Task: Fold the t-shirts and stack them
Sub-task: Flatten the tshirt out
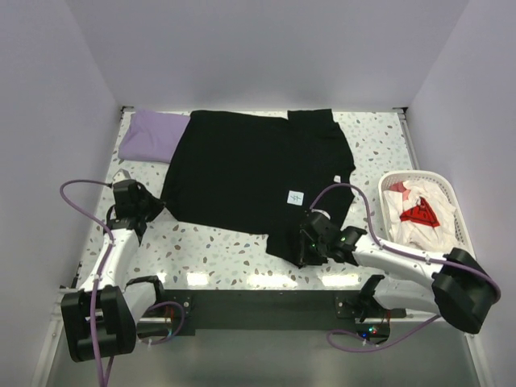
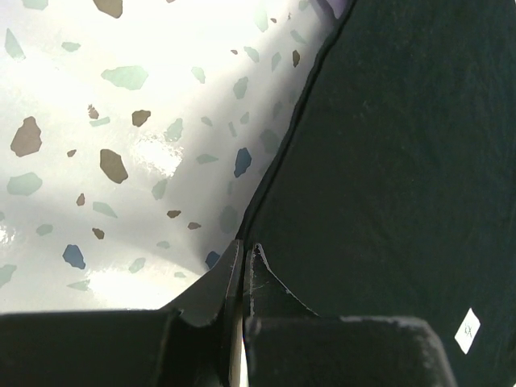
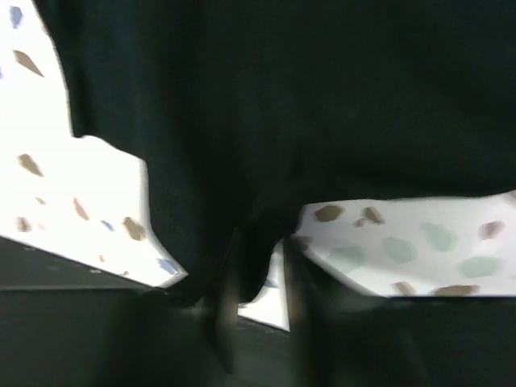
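Note:
The black t-shirt [image 1: 250, 169] lies spread flat on the speckled table, its white label [image 1: 295, 195] facing up. The lavender t-shirt [image 1: 149, 135] sticks out from under its back left corner. My left gripper [image 1: 145, 208] is at the shirt's near left corner. In the left wrist view it [image 2: 244, 246] is shut, its tips right at the black t-shirt's [image 2: 403, 161] edge; I cannot tell whether cloth is pinched. My right gripper [image 1: 310, 242] is at the near right sleeve. In the blurred right wrist view it [image 3: 262, 242] stands slightly open, a fold of the black t-shirt [image 3: 282, 97] hanging between its fingers.
A white plastic basket [image 1: 439, 179] stands at the right edge of the table and holds white and red garments [image 1: 415, 211]. White walls close in the table on the left, back and right. Bare speckled tabletop [image 1: 218, 250] runs along the near edge between the arms.

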You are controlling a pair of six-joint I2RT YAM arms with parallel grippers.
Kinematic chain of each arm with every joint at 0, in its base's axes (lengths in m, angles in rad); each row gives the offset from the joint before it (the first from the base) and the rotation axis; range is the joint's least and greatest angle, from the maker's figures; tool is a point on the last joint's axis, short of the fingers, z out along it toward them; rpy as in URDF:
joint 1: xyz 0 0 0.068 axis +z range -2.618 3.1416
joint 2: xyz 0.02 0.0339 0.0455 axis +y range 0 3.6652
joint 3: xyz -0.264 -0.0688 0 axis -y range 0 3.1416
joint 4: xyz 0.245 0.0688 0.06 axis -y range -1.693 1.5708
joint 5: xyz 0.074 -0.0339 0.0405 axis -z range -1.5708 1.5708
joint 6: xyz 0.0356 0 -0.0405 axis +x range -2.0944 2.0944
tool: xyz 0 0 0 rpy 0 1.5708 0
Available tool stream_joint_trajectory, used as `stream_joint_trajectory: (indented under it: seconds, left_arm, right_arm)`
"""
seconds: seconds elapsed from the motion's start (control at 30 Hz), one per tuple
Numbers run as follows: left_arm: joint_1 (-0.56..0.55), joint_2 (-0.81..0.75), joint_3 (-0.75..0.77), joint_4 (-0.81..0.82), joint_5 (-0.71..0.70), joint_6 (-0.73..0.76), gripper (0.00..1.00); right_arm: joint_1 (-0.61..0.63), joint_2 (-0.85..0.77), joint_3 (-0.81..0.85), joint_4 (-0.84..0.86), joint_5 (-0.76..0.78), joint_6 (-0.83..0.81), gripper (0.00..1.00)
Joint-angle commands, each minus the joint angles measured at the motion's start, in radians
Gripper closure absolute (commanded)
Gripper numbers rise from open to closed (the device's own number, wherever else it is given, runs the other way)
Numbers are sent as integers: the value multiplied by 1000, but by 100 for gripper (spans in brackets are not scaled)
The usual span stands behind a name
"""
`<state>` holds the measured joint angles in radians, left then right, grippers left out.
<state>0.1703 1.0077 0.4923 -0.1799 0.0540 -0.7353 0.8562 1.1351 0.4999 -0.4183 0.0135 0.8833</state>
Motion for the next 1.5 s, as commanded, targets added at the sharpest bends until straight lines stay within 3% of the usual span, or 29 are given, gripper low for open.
stream_joint_trajectory:
  seconds: [0.0,0.1,0.13,0.33,0.63,0.73,0.9,0.97,1.13,1.23,1.27,1.37,1.47]
  left_arm:
    - [11,-1,-6,-1,0,36,100]
    - [11,-11,-3,-6,-2,43,100]
    - [11,-14,3,-9,-2,45,100]
    - [11,-9,12,-13,6,45,100]
    - [11,-4,11,-12,14,45,100]
    - [11,-8,9,-20,12,45,100]
    - [11,-20,6,-47,-22,50,100]
    - [11,-26,-1,-59,-40,45,100]
    - [11,-47,-29,-82,-92,34,100]
    - [12,-55,-41,-79,-105,33,100]
    - [11,-55,-43,-79,-103,31,100]
    - [11,-54,-50,-75,-95,24,100]
    - [12,-57,-47,-76,-89,22,100]
  right_arm:
    - [3,-11,64,-59,103,13,64]
    - [3,-70,97,-137,170,25,37]
    - [1,-104,94,-157,193,31,35]
    - [-6,-144,39,-212,286,106,38]
    - [-6,-112,-63,-88,261,212,41]
    - [-6,-120,-70,-86,270,235,48]
    - [-9,-201,-52,-209,345,244,88]
    - [-13,-256,-31,-279,376,241,98]
    - [-14,-363,5,-387,399,237,100]
    - [-14,-397,-30,-329,318,189,86]
    - [-14,-371,-40,-280,297,183,74]
    - [-14,-299,-66,-179,212,164,53]
    - [-9,-221,-93,-102,187,190,49]
